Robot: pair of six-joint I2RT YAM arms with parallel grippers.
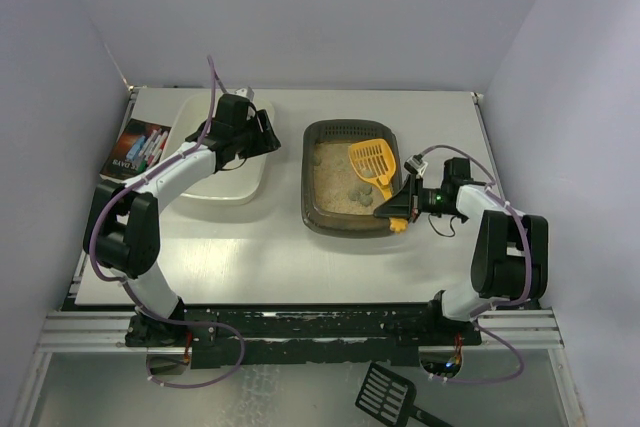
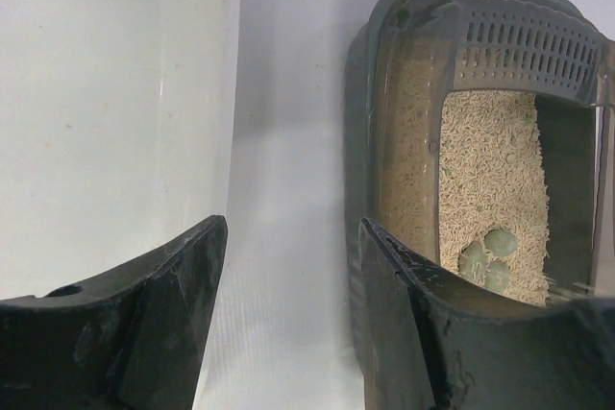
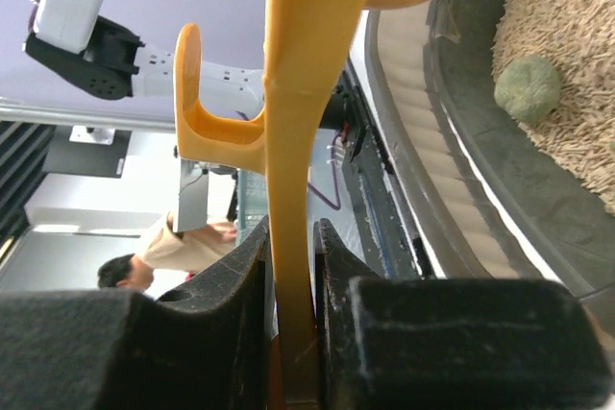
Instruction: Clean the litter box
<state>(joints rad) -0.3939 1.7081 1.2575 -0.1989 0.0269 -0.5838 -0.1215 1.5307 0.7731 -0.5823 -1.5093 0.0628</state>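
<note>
The litter box point(image 1: 340, 226) is set on the tabletop point(image 1: 260, 257) right of centre, its long axis running away from the arm bases. Beige litter is spread inside it, and a few grey-green lumps point(image 1: 358, 191) are gathered toward the near middle. A yellow scoop point(image 1: 372, 160) is held over the litter slantwise: its slotted head is toward the far right of the tray, just beyond the lumps, and its handle is carried back over the near right corner. There the handle is clamped between the fingers of the right claw point(image 1: 397, 210), which is shut tight on it with no gap seen in the wrist view.

The lumps thus lie toward the bases and slightly left of the scoop head, so a short draw-back and dip is judged to be what the next move calls for. The right arm is clearly the nearer one.

The left claw point(image 2: 291, 237) is spread wide and holds nothing. It is poised between the white tub point(image 1: 235, 187) and the litter box's left wall.
</note>
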